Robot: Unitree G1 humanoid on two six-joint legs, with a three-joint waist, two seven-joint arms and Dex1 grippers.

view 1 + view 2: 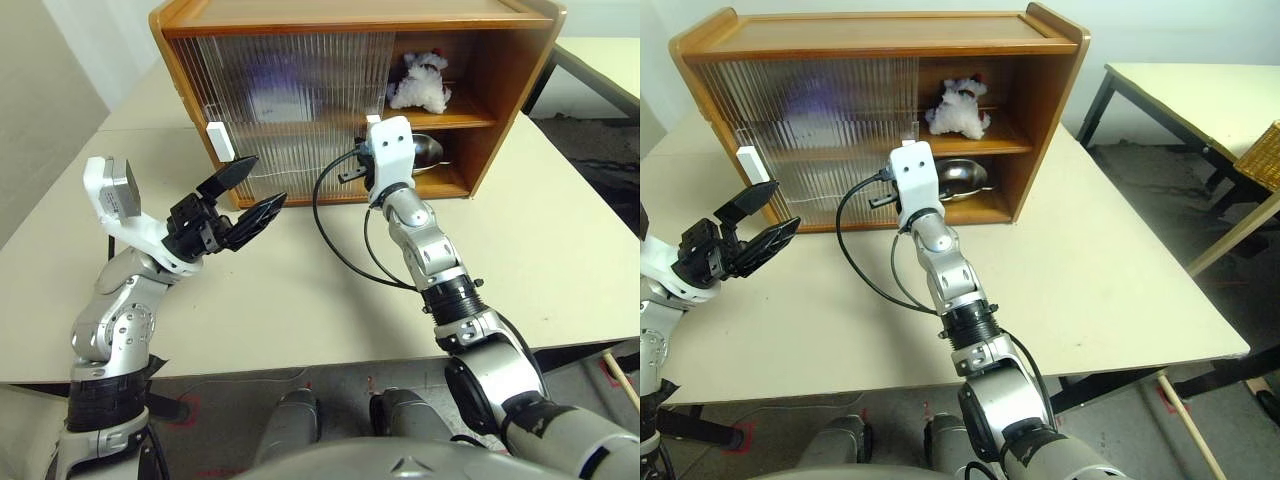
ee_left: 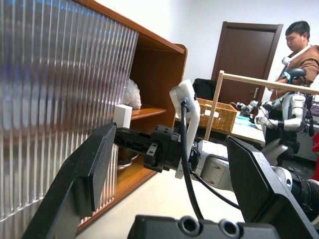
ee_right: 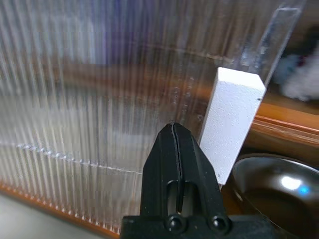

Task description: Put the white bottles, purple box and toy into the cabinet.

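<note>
The brown cabinet (image 1: pixel 520 70) stands at the back of the table, its ribbed doors slid left and its right half open. On the upper shelf lies the fluffy white toy (image 1: pixel 420 82). Behind the ribbed door (image 1: pixel 290 110) a blurred purple shape reads as the purple box (image 1: pixel 272 80). The white bottles are hidden. My right gripper (image 3: pixel 172 130) is shut with nothing in it, its tip beside the inner door's white handle (image 3: pixel 232 117). My left gripper (image 1: pixel 247 193) hangs open and empty over the table in front of the left door.
A shiny metal bowl (image 1: pixel 428 150) sits on the lower shelf behind the right wrist. A black cable (image 1: pixel 335 245) loops off the right arm. To the right stand another table (image 1: pixel 1200 90) and a wicker basket (image 1: pixel 1262 160). A person (image 2: pixel 299 47) stands far off.
</note>
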